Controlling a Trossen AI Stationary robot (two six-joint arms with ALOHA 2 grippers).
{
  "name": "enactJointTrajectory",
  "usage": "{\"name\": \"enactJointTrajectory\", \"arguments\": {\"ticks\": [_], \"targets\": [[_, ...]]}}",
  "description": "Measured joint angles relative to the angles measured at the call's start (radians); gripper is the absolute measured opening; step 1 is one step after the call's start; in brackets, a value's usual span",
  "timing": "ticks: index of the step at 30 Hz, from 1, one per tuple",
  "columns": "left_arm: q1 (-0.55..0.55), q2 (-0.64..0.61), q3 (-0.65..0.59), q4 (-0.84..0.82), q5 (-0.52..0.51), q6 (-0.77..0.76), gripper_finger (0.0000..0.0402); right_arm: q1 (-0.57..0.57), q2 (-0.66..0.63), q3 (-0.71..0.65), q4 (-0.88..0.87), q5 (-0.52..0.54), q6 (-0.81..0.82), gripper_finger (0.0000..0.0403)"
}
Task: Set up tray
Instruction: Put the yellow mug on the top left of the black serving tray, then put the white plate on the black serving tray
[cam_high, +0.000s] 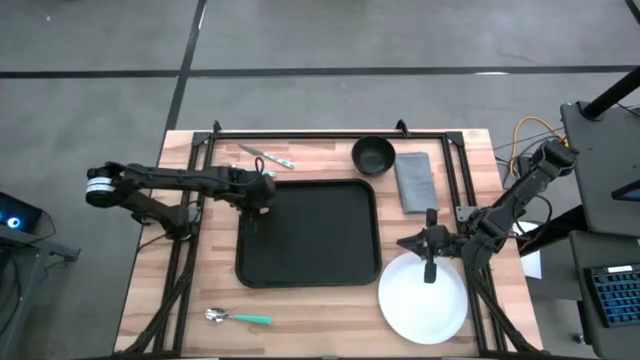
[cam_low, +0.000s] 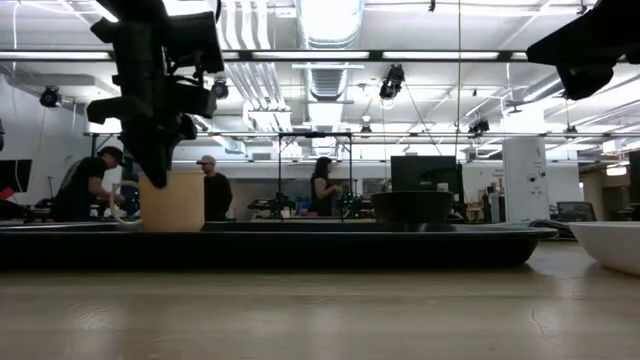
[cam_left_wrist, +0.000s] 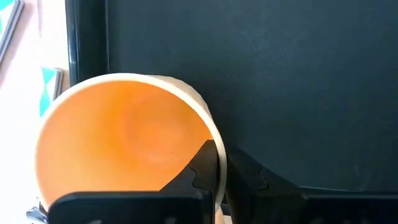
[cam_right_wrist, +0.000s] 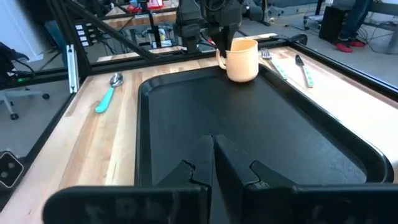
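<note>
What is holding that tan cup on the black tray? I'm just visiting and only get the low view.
Observer: The left gripper is shut on the cup at its rim, one finger inside and one outside.
Operator: Where on the tray is the cup?
Observer: Seen from above, it is at the tray corner nearest the left arm, top left in the high view.
Operator: And the other arm?
Observer: The right gripper is shut and empty, over the edge of a white plate beside the tray.
</note>
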Motion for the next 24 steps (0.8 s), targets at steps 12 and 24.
{"name": "enactJointTrajectory", "arguments": {"ticks": [12, 24], "targets": [[0.007, -0.024, 0.075, -0.054, -0.004, 0.005, 0.0046, 0.000, 0.002, 0.000, -0.001, -0.003, -0.006, 0.0008], [0.004, -0.098, 0.306, -0.190, 0.049, -0.049, 0.0101, 0.001, -0.054, 0.049, -0.011, -0.002, -0.099, 0.0009]]}}
